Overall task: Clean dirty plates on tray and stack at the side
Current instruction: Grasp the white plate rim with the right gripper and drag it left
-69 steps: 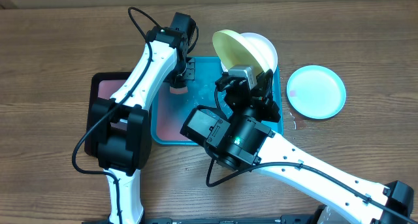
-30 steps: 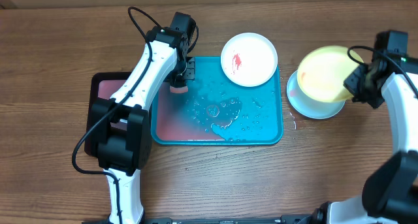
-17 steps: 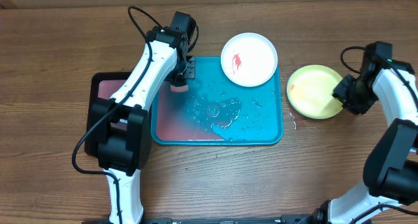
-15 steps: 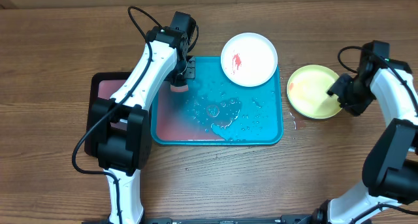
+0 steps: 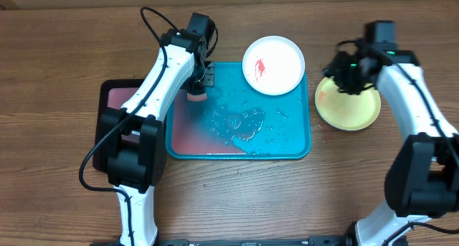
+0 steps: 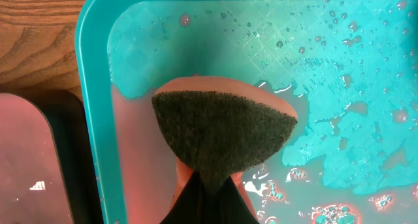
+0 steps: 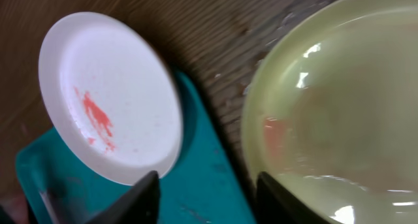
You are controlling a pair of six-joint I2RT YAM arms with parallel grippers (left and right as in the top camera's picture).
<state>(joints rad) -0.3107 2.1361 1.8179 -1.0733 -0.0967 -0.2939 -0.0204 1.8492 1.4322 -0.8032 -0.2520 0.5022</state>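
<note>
The teal tray [image 5: 287,147] lies mid-table, wet inside. The white plate [image 5: 273,65] with a red smear rests on its far right corner; it also shows in the right wrist view [image 7: 111,119]. The lime-green plate [image 5: 349,106] lies on the table right of the tray, a faint red mark on it, and shows in the right wrist view [image 7: 339,119]. The light blue plate is hidden. My right gripper [image 5: 344,68] is open and empty above the gap between the two plates [image 7: 209,204]. My left gripper [image 5: 199,79] is shut on a sponge [image 6: 222,129] held above the tray's left part.
A dark maroon-black tray [image 5: 118,102] lies against the teal tray's left side; it also shows in the left wrist view [image 6: 32,159]. Reddish water pools in the teal tray's left half [image 5: 190,131]. Bare wooden table [image 5: 401,31] lies around.
My right gripper set the lime-green plate down on the light blue plate at the right, let go, and moved up and left toward the white plate. The left arm has not moved.
</note>
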